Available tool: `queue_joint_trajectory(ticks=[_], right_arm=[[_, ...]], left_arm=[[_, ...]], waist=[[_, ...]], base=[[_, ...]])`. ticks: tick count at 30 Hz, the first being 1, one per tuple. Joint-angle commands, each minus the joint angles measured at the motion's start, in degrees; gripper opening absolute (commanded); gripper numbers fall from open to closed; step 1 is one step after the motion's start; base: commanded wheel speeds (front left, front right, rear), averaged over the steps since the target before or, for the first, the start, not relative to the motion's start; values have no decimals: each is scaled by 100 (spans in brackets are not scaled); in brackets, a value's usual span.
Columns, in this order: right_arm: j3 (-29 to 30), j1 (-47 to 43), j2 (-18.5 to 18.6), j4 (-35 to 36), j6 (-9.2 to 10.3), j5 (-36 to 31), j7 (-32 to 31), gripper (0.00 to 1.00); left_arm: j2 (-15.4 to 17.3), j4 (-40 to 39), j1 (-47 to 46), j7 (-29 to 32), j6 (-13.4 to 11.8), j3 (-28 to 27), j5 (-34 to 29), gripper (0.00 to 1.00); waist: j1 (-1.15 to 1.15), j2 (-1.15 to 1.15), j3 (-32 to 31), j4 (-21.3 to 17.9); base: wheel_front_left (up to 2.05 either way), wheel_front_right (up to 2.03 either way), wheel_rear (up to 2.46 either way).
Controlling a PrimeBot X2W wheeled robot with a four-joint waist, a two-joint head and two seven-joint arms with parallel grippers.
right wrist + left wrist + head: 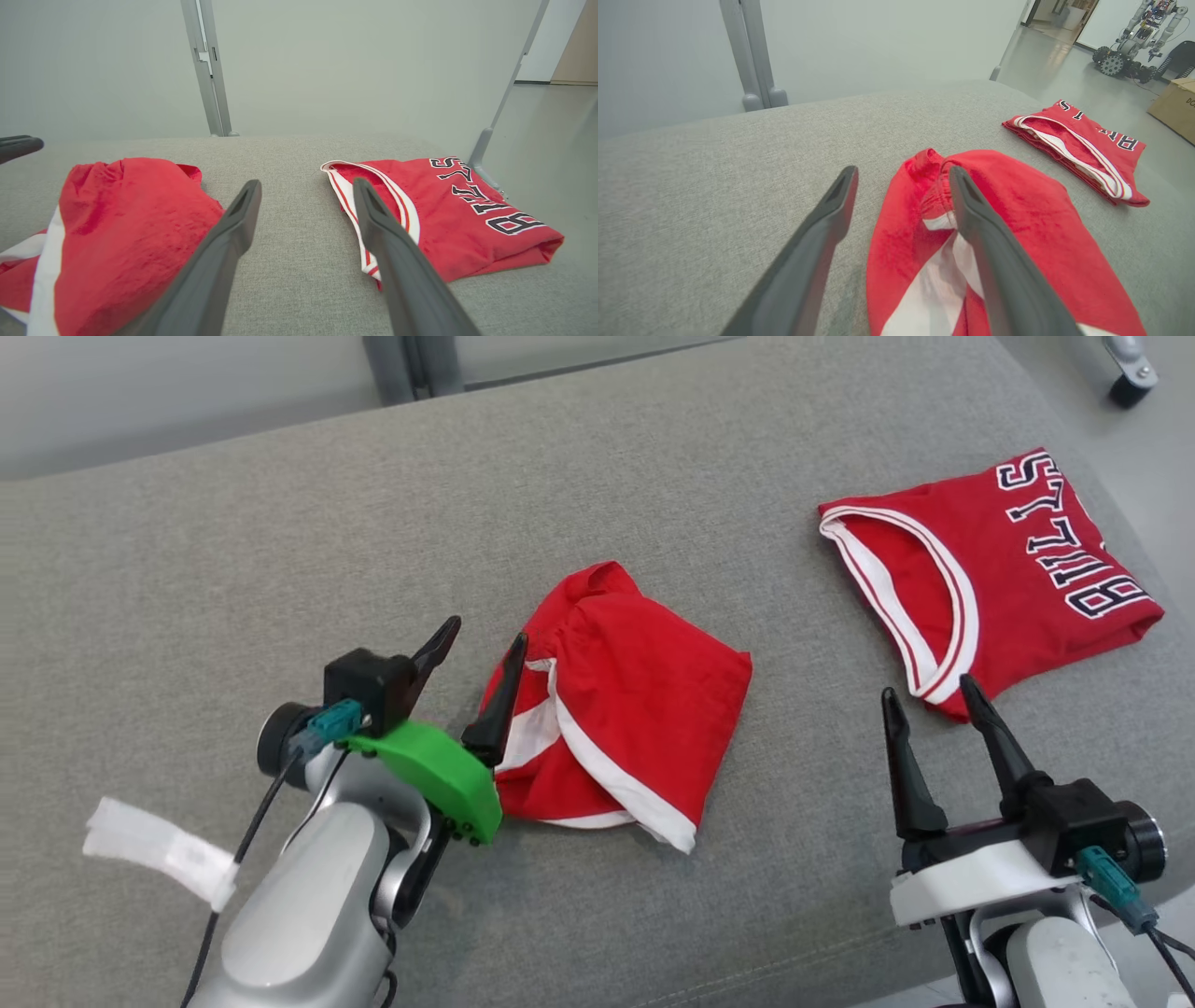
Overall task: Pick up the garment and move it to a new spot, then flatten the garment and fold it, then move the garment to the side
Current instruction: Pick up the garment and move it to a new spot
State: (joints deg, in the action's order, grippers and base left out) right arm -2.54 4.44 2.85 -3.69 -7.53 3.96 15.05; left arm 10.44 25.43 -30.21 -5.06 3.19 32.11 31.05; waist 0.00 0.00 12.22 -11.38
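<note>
A: State of left hand [902, 177]?
B: Fingers spread wide. One crosses the red shorts [1017, 224]; the other is over the bare grey fabric surface [691, 186].
A: Beyond?
B: A folded red jersey [1083, 149], apart from the shorts. Farther off, a wheeled robot [1129, 42] and a cardboard box [1176, 107] on the floor.

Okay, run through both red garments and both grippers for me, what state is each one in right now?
red shorts: loosely folded, lying on the grey cushion, not gripped.
red jersey: folded flat, lying apart from the shorts.
left gripper: open, one finger over the shorts' edge.
right gripper: open, empty.
</note>
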Motion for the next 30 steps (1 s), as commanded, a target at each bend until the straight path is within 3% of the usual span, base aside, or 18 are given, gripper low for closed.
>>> queue_joint_trajectory(ticks=[1,10,16,24,30], right_arm=[[54,-95,42,60,9,-40,18,100],[163,-472,275,170,9,-139,18,100],[79,-702,344,-15,9,-96,17,100],[120,-905,369,-347,9,-52,17,100],[180,-979,364,-546,9,-44,18,100]], left_arm=[[96,-139,209,-125,-101,-45,-75,100],[594,-1241,1553,-614,-548,-397,105,100],[857,-1437,2585,-933,-858,-747,82,100],[768,-1764,3508,-1014,-992,-1478,-145,100],[568,-1819,3916,-1011,-822,-2009,-436,100]], waist=[[0,0,-360,376],[0,0,-901,1002],[0,0,-1140,1264],[0,0,-1263,1557],[0,0,-1294,1578]], base=[[0,0,0],[0,0,0],[0,0,0],[0,0,0],[0,0,0]])
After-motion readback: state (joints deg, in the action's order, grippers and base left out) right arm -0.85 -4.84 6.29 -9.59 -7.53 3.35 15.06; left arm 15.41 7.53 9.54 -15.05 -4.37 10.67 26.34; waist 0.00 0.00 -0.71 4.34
